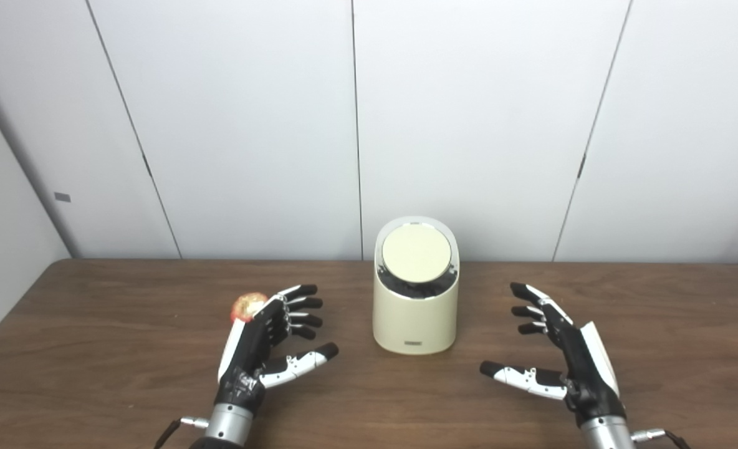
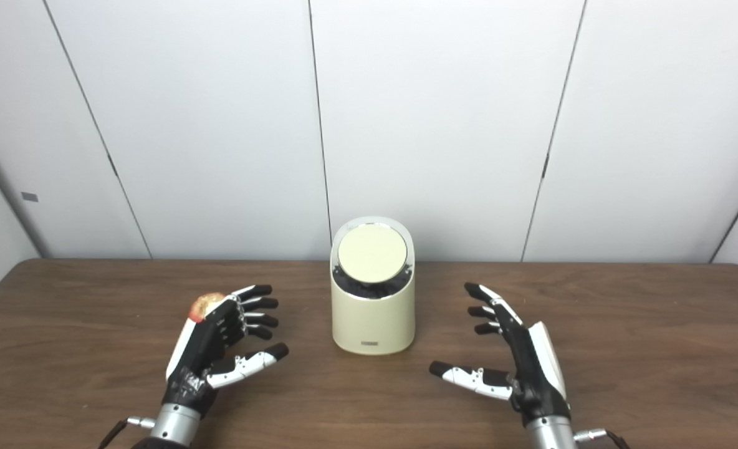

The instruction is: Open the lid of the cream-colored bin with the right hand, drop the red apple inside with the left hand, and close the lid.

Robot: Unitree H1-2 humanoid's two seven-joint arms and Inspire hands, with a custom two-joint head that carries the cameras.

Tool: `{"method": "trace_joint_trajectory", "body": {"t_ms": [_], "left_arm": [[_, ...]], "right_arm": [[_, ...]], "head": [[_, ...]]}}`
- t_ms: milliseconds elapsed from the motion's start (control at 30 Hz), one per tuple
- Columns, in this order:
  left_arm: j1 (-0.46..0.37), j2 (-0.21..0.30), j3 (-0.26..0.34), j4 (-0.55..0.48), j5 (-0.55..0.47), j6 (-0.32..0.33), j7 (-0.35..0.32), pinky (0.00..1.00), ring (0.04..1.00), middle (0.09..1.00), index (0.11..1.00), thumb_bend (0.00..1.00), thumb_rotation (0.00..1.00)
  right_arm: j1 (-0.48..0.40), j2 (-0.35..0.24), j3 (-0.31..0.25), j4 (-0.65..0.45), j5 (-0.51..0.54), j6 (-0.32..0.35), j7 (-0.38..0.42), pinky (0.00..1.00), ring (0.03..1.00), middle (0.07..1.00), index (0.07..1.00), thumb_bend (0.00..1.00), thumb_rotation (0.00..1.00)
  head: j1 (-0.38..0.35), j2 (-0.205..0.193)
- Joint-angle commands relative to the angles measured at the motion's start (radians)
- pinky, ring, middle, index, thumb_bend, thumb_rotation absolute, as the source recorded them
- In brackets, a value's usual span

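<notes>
Both hands empty, fingers spread: left hand (image 1: 263, 349) beside the small red apple (image 1: 248, 305), which sits left of centre on the brown wooden table (image 1: 95, 349); right hand (image 1: 562, 352) well right of the cream-coloured cylindrical bin (image 1: 414, 318). Round tilted lid (image 1: 416, 254) looks closed. Risks: knuckles nudge the apple so it rolls; lid push slides the light bin toward the back edge.

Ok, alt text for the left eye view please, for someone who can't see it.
A cream-colored bin stands mid-table, lid closed. The left hand and right hand flank it, both open and empty. A red apple shows behind the left hand.
</notes>
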Motion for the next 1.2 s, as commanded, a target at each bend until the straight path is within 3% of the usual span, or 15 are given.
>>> {"method": "trace_joint_trajectory", "body": {"t_ms": [0, 433, 633, 1167], "left_arm": [[-0.043, 0.014, 0.003, -0.021, 0.004, -0.034, 0.0, 0.57, 0.634, 0.724, 0.781, 0.75, 0.08], [-0.045, 0.009, -0.001, -0.017, 0.001, -0.036, 0.0, 0.57, 0.631, 0.723, 0.779, 0.75, 0.07], [-0.056, 0.005, -0.002, 0.013, 0.002, -0.049, 0.002, 0.57, 0.629, 0.722, 0.783, 0.75, 0.08], [-0.079, -0.008, 0.0, 0.052, 0.006, -0.068, 0.017, 0.58, 0.646, 0.719, 0.778, 0.77, 0.11]], "right_arm": [[-0.027, 0.001, 0.0, -0.027, 0.0, -0.024, -0.009, 0.65, 0.763, 0.848, 0.824, 0.77, 0.24], [-0.028, 0.001, -0.002, -0.024, 0.006, -0.024, -0.007, 0.66, 0.764, 0.848, 0.825, 0.77, 0.26], [-0.054, 0.011, 0.009, -0.019, -0.005, 0.003, -0.001, 0.67, 0.778, 0.851, 0.839, 0.78, 0.34], [-0.318, -0.01, 0.038, -0.003, -0.075, 0.153, 0.044, 0.73, 0.864, 0.895, 0.941, 0.79, 0.36]], "head": [[-0.002, 0.001], [0.019, 0.001], [0.016, -0.011], [0.026, -0.02]]}}
